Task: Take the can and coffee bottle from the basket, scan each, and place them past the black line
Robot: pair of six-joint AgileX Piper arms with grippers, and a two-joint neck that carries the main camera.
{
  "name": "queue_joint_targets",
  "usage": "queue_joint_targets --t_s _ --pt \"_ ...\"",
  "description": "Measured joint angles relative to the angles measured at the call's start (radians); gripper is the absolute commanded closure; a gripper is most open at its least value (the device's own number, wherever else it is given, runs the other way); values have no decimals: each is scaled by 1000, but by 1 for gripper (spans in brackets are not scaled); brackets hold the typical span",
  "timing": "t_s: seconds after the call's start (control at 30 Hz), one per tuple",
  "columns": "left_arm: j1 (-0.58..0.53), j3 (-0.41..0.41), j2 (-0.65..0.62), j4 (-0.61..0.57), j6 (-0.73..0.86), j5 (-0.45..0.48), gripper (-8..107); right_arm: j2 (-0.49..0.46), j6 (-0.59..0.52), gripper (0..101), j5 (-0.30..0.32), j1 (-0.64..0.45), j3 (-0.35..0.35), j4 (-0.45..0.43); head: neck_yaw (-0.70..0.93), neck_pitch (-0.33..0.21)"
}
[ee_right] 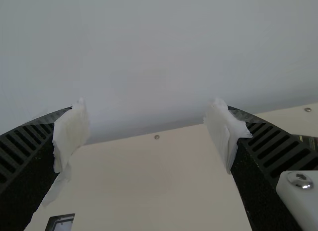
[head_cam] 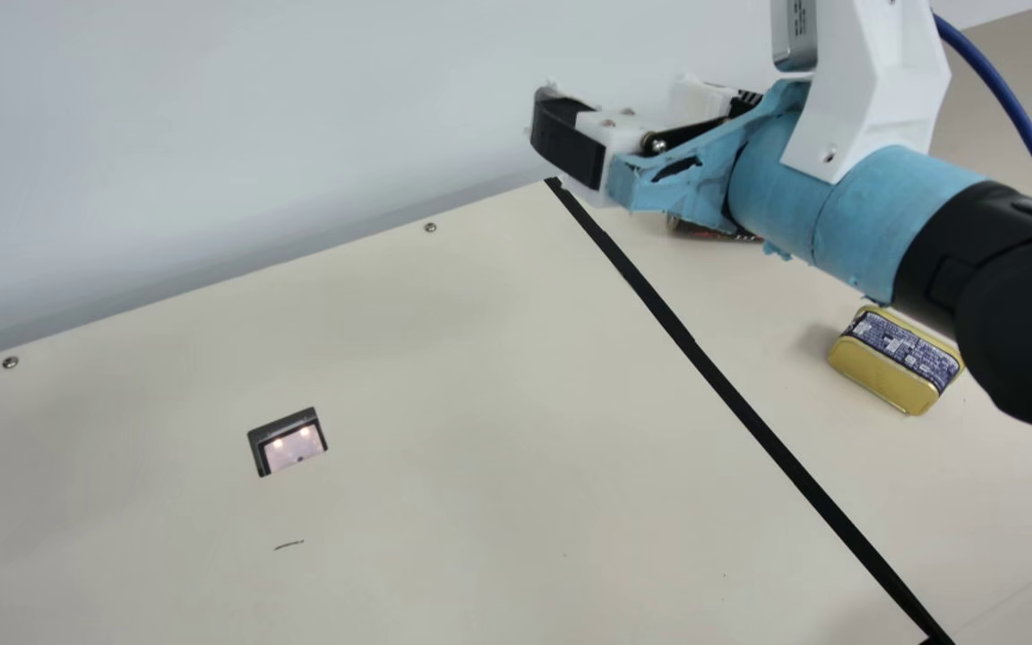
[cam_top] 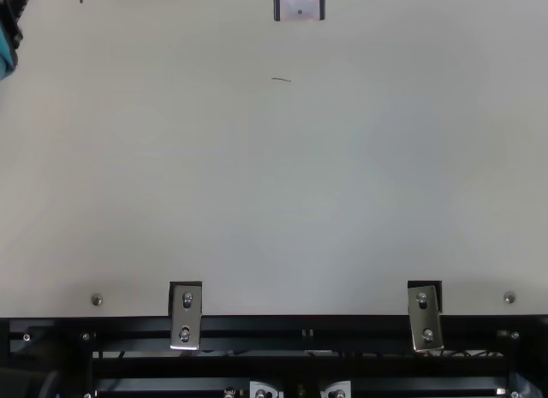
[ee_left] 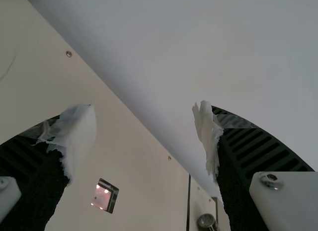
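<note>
Where the right claw (head_cam: 619,94) hangs by the far end of the black line (head_cam: 731,399) in the main view, its fingers are spread apart. Left claw (cam_top: 12,30) at the top view's left edge, fingers also apart per its wrist view. Can (head_cam: 883,372) on the table (head_cam: 444,358), past the line, near the right arm (head_cam: 892,215). Bottle (head_cam: 704,230) also past it, mostly hidden behind the right claw. Scanner (head_cam: 294,448) set into the table, left of the line.
</note>
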Motion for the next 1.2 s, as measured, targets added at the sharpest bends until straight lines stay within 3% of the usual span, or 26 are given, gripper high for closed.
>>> queue_joint_targets --t_s 0.27,0.4,0.53,0.7,0.9,1.03,1.2 --pt "122 -115 -90 470 -194 270 9 0 0 0 0 0 0 0 0 0" --pt "101 -189 -159 707 -252 391 9 0 0 0 0 0 0 0 0 0" --pt "44 -193 -233 911 -304 431 9 0 0 0 0 0 0 0 0 0" --pt "-29 -76 -347 1137 -414 346 9 0 0 0 0 0 0 0 0 0" --pt "-29 88 -499 1332 -571 209 9 -12 -2 0 4 -2 4 12 0 5" --pt "-10 194 -624 1409 -675 202 9 -52 -5 0 46 -14 23 25 0 0" --pt "17 284 -792 1404 -753 266 9 -126 -17 0 111 -40 55 39 0 0"
